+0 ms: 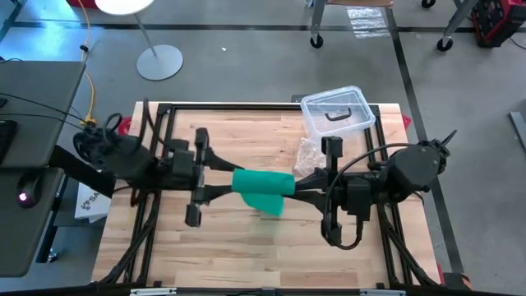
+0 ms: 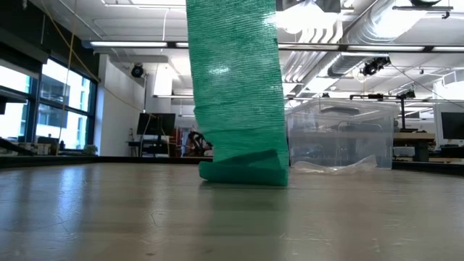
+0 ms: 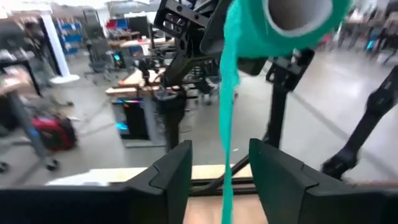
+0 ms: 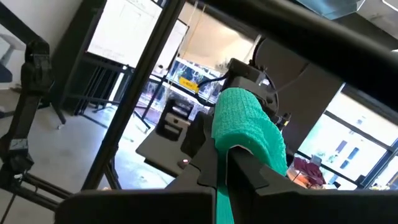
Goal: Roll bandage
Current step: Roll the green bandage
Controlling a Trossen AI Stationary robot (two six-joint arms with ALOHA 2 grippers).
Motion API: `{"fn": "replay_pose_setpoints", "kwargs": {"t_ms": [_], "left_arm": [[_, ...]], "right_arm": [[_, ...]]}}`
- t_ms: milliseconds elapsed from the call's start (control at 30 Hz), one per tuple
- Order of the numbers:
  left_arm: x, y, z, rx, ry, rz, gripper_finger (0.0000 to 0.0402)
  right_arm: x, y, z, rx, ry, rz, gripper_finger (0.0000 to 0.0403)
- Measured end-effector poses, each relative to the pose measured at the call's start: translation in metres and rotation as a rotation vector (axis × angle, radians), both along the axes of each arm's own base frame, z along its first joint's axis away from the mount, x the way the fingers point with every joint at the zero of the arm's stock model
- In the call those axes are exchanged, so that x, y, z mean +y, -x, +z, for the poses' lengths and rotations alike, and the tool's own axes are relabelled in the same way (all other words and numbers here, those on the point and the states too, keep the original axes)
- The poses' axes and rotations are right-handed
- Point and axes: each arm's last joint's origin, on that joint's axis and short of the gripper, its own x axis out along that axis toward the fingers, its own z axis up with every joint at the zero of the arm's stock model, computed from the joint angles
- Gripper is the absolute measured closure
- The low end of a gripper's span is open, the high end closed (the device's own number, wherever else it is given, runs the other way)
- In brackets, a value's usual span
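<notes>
A green bandage roll [image 1: 263, 181] hangs level above the middle of the table, between my two grippers. Its hollow core [image 3: 298, 12] faces my left gripper. A loose strip [image 2: 235, 87] drops from the roll to the table, where its lower end [image 2: 245, 170] lies folded. My right gripper [image 1: 297, 185] is shut on the roll's right end. My left gripper [image 3: 219, 163] is open at the roll's left side. Its fingers stand on either side of the hanging strip [image 3: 226, 124] without touching it. My right gripper holds the roll by its right end [image 4: 239, 140], fingers shut and coming level from the table's right, along the roll. The fingers [image 4: 249, 168] hide the exact place of contact. The roll is lifted clear, and only the strip's lower end is on the table.
A clear plastic box with a black handle [image 1: 337, 111] stands at the table's far right, with a crinkly clear bag [image 1: 310, 154] in front of it. A black frame [image 1: 246, 105] runs round the wooden top.
</notes>
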Motion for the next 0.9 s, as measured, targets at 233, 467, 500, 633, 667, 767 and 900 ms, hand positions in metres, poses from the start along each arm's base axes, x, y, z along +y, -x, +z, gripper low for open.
{"fn": "replay_pose_setpoints", "kwargs": {"t_ms": [233,467,500,633,667,767,900], "left_arm": [[0.004,-0.007,0.009,-0.099,0.155,0.004,0.0205],[-0.014,-0.046,-0.01,-0.098,0.01,0.04,0.0204],[-0.016,-0.051,-0.013,-0.102,-0.014,0.064,0.0204],[-0.022,-0.065,-0.018,-0.132,-0.089,0.153,0.0213],[-0.022,-0.067,-0.018,-0.136,-0.109,0.159,0.0222],[-0.019,-0.071,-0.02,-0.136,-0.136,0.172,0.0272],[-0.011,-0.073,-0.019,-0.125,-0.18,0.198,0.0374]], "right_arm": [[0.0,0.0,0.0,0.002,0.001,0.001,0.04],[0.0,0.001,0.001,-0.005,-0.011,0.009,0.04],[0.0,0.001,0.001,-0.004,-0.02,0.014,0.04],[0.0,0.001,0.001,-0.001,-0.065,0.039,0.04],[0.001,0.001,0.001,-0.001,-0.067,0.045,0.04],[0.002,0.001,0.001,-0.002,-0.066,0.075,0.04],[0.003,0.002,0.003,-0.008,-0.124,0.129,0.04]]}}
